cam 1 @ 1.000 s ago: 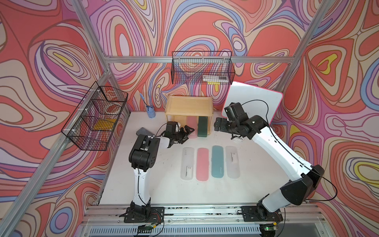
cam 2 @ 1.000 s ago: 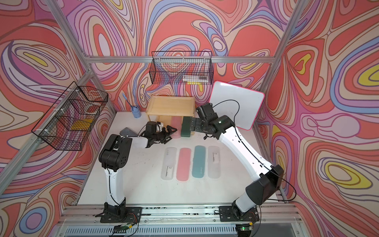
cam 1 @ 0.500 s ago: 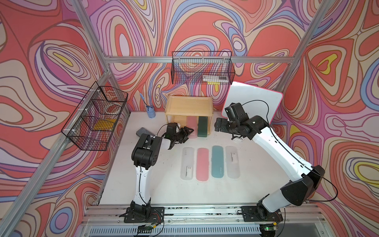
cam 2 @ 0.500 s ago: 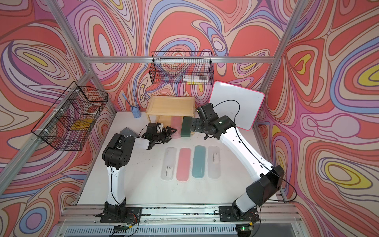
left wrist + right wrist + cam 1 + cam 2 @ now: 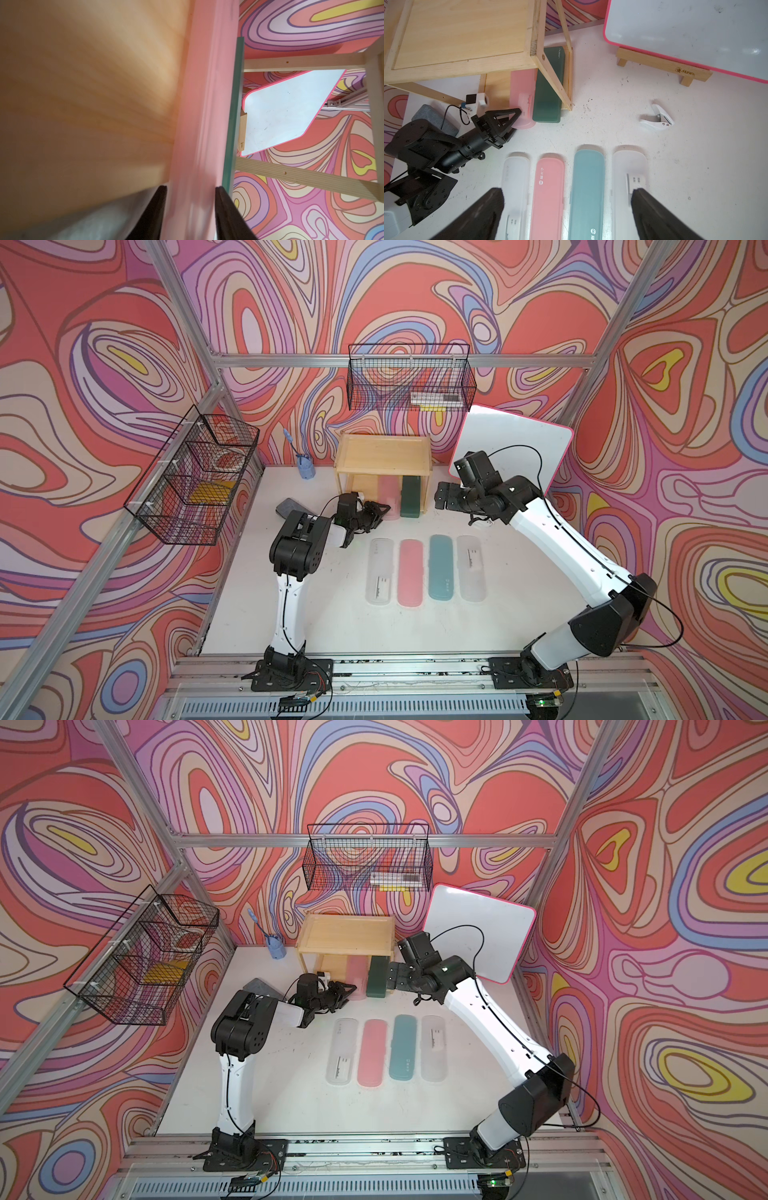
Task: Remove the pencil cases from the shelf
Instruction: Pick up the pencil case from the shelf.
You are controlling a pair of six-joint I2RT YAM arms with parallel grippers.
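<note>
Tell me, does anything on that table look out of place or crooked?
Nothing looks broken. Two things stand out: the pink case and dark green case stick out past the front of the lower tier of the shelf, and a small white clip-like tool lies alone on the table near the whiteboard.

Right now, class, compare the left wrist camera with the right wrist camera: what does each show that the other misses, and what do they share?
Left wrist only: black fingers against both sides of the pink case, seen from inside the grip.

Right wrist only: a row of four cases lying on the table, a small white tool, the grey pouch, and the left end effector seen from outside.

Both: that pink case, the dark green case beside it, the wooden shelf and the whiteboard.
</note>
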